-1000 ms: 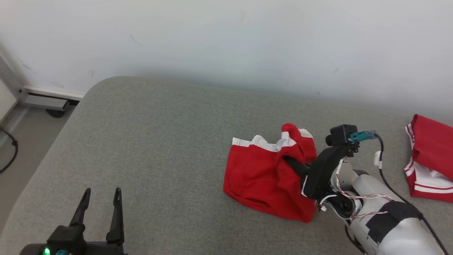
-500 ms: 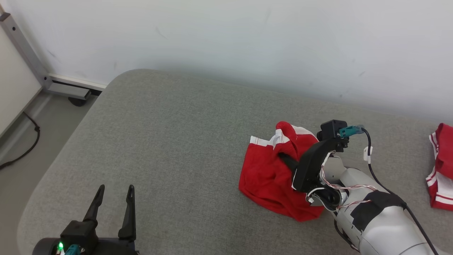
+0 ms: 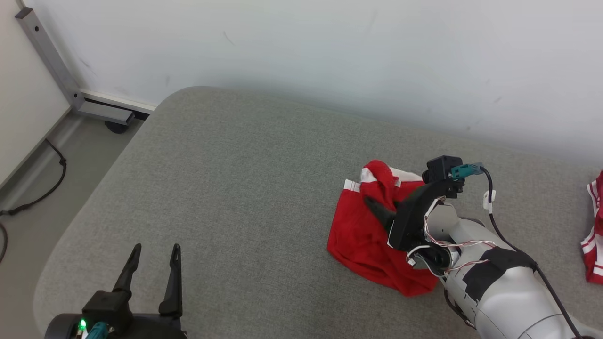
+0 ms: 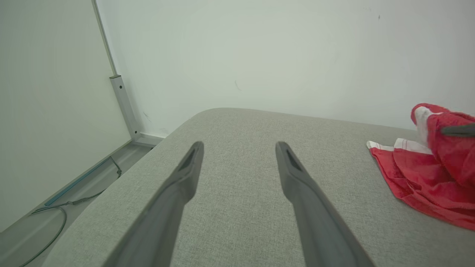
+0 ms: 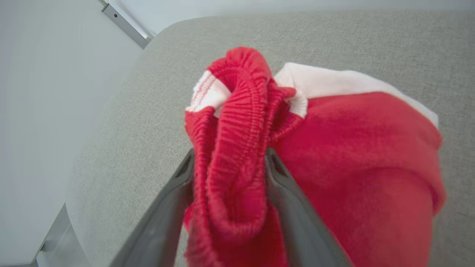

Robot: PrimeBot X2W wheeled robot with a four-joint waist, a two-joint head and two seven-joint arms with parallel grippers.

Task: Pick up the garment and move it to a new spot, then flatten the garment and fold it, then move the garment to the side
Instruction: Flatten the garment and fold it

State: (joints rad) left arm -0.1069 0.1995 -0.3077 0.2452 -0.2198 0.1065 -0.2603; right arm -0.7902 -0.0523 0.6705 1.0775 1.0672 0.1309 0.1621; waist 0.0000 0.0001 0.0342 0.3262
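Jaws at right have parted around the waistband (image 5: pixel 237 155) of the garment (image 3: pixel 358 235).

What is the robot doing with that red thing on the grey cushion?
The robot is handling a red garment with white trim on a grey fabric cushion. Its right gripper has the bunched elastic waistband between its spread fingers, the rest crumpled on the cushion. The left gripper hovers open and empty, off to the side.

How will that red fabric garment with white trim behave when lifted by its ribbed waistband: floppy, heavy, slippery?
Likely floppy: the red fabric garment lies crumpled in soft folds. Probably light, thin cloth. Its ribbed waistband should give grip.
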